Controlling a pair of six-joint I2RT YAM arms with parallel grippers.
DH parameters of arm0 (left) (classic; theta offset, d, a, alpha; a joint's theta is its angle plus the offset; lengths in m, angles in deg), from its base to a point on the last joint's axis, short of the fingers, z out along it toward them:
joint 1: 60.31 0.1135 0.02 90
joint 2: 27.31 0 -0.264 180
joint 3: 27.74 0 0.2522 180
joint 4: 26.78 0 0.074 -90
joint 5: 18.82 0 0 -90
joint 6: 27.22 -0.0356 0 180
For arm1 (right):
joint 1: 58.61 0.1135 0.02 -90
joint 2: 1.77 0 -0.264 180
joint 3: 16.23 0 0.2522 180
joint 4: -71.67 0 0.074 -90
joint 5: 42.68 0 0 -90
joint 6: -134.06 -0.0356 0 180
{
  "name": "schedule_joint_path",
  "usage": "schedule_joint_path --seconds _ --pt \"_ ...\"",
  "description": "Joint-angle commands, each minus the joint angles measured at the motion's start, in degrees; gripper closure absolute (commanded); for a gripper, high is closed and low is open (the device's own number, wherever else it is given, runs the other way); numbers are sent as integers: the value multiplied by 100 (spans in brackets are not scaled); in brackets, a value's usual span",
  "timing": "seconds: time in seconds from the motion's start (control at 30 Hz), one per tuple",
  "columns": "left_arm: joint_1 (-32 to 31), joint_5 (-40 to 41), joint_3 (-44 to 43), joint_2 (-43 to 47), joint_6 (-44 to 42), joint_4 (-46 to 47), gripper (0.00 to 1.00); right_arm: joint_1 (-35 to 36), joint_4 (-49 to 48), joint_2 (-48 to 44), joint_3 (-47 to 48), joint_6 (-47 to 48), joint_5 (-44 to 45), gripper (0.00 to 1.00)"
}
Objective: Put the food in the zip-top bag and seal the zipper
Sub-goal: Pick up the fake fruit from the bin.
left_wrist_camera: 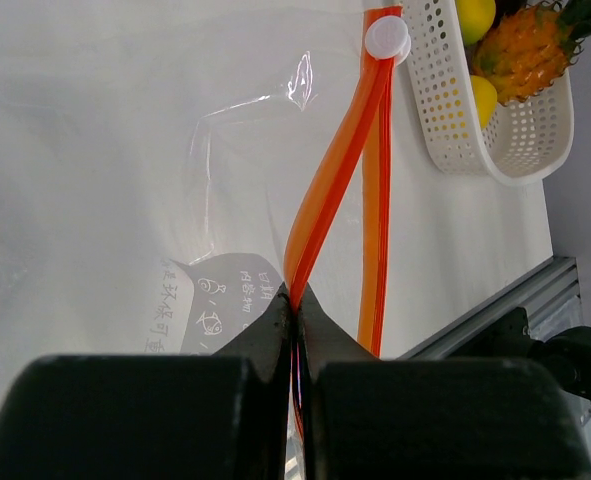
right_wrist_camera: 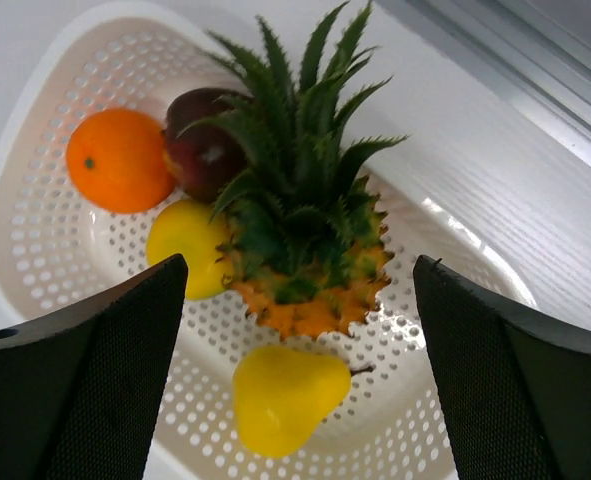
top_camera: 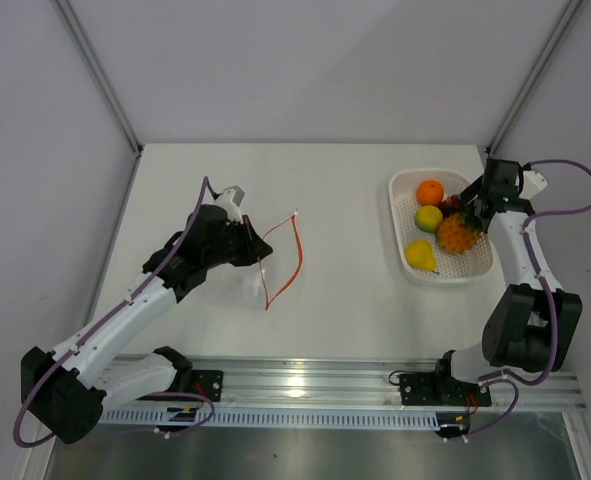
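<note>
While the left gripper (left_wrist_camera: 295,300) is clamped tight partway along one side of the thin red-orange zipper strip (left_wrist_camera: 330,190), its two black fingers (left_wrist_camera: 275,335) pressed together with the strip between them, the clear crinkly plastic zip-top bag (left_wrist_camera: 235,180) hangs from the gripper over the white table (top_camera: 345,250) left of centre. Its mouth stands open: from above, the two halves of the strip (top_camera: 297,250) bow apart into a narrow loop, and they meet at the far end under a small round white slider (left_wrist_camera: 387,37). Just beside the fingertips, a grey printed panel (left_wrist_camera: 215,305) on the bag carries white Chinese characters and small fish-like icons; the fingers cover part of it and the lettering cannot be read in full. All the food sits well apart from the bag, in a white perforated plastic basket (right_wrist_camera: 45,260) at the right side of the table. It holds a round orange (right_wrist_camera: 118,160), a dark red-purple fruit (right_wrist_camera: 205,140), a yellow-green round fruit (right_wrist_camera: 187,245), a yellow pear (right_wrist_camera: 280,395) and a small pineapple with green leaves (right_wrist_camera: 305,290), which touches the yellow-green fruit and has its leaf crown over the dark one. Above the basket, the right gripper (right_wrist_camera: 300,265) hangs spread wide and holds nothing, with the pineapple showing between its fingers (right_wrist_camera: 85,370). No writing shows on the fruits or the basket.
</note>
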Motion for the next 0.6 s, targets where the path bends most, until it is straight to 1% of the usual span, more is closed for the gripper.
schedule_joint_path --seconds 0.0,0.13,0.27,0.43,0.53,0.57 --pt "-15 -155 -212 -70 -55 301 99 -240 -448 194 -11 72 -60 6" --pt "-7 -199 -194 -166 -55 389 100 -381 -589 466 51 134 -261 10" --pt "-16 -243 -229 -272 -72 416 99 -416 -844 713 42 178 -271 11" --pt "-16 -286 -230 -351 -90 433 99 -434 -1143 1186 173 292 -578 17" --pt "-16 -269 -221 -360 -90 407 99 -434 -1187 1328 218 336 -727 23" --pt "-7 -269 -221 -351 -90 407 99 -434 -1204 1363 200 336 -737 30"
